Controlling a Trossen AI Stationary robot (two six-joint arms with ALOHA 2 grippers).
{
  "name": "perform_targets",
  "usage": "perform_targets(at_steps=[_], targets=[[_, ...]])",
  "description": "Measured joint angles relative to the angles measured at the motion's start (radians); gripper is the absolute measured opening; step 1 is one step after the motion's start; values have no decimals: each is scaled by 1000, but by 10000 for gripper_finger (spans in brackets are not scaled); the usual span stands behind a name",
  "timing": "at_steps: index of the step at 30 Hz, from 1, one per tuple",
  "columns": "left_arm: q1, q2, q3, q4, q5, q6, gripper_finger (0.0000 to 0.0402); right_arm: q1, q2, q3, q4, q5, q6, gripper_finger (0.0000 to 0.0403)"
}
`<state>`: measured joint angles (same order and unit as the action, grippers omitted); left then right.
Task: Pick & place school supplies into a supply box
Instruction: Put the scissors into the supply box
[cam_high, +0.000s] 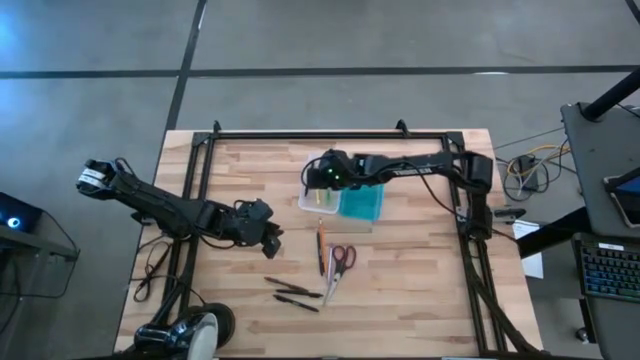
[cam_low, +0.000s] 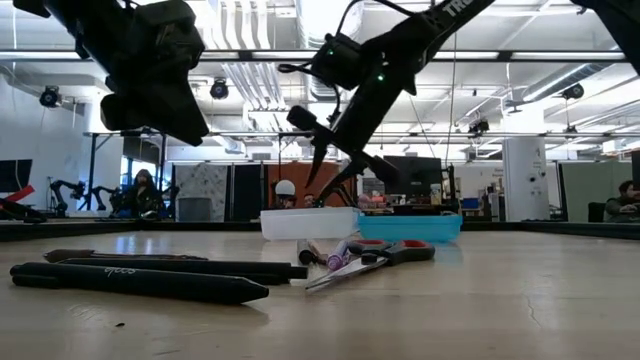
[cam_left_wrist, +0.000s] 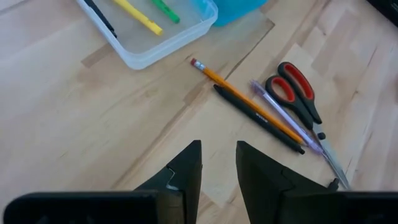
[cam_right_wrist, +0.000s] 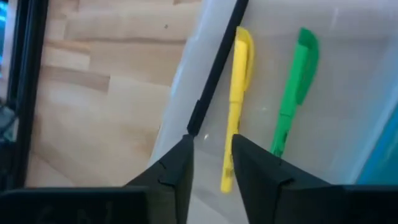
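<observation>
The right arm is reaching in from the right side of the table, stretched leftward across the far half, with its wrist bent so the right gripper (cam_high: 322, 180) is pointing down over the clear tray of the supply box (cam_high: 318, 205). In the right wrist view its two fingers are standing slightly apart with a narrow gap between them, and a dark pen (cam_right_wrist: 214, 68) is running from just at the fingertips up along the tray's wall; whether the tips are actually pinching the pen cannot be told. A yellow marker (cam_right_wrist: 237, 99) and a green marker (cam_right_wrist: 293, 87) are lying side by side inside the tray, beside the pen. The teal lid (cam_high: 361, 203) is lying open to the right of the tray.

The left arm is extending from the left edge toward the table's middle, its left gripper (cam_high: 268, 240) hovering well up and empty, fingers parted a little, left of the loose supplies. Just near of the box, an orange pencil (cam_left_wrist: 242, 99), another dark pen (cam_left_wrist: 258, 118), a pale purple pen (cam_left_wrist: 283, 121) and the red-handled scissors (cam_left_wrist: 298, 93) are lying close together on the wood. Three more dark pens (cam_high: 295, 293) are resting nearer the front edge.
</observation>
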<state>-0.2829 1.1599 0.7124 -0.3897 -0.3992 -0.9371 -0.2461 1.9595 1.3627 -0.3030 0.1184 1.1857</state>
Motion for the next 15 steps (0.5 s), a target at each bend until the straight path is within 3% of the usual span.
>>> perform_targets(at_steps=[5, 10, 15], targets=[[0, 0, 0, 0, 0, -6, 83, 36, -36, 31, -41, -16, -181, 147], [0, 0, 0, 0, 0, -4, 83, 147, -152, 49, -220, -91, -678, 168], [0, 0, 0, 1, 0, 24, 83, 319, -177, 48, -477, -120, -1129, 169]])
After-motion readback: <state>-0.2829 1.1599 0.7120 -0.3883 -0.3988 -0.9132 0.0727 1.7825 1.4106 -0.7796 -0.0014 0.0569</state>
